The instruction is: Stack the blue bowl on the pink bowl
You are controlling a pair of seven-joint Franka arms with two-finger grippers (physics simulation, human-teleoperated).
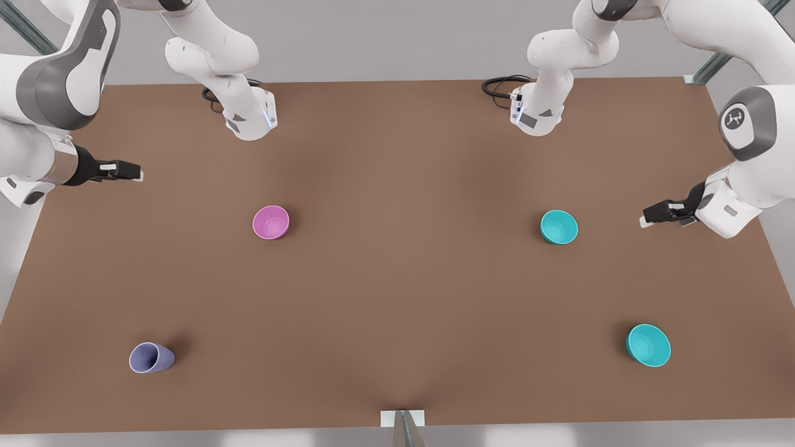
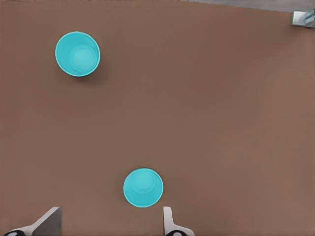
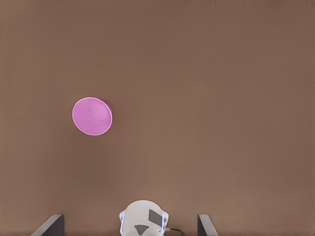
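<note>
Two open tools; front view adds cup (image 1: 151, 358).

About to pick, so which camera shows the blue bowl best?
The left wrist view: the blue bowl sits close ahead of the open left gripper, seen straight into. The front view shows it small, near that gripper.

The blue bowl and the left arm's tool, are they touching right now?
Apart. In the front view, bare table separates the left tool from the blue bowl; the left wrist view shows its open fingers clear of the bowl.
</note>
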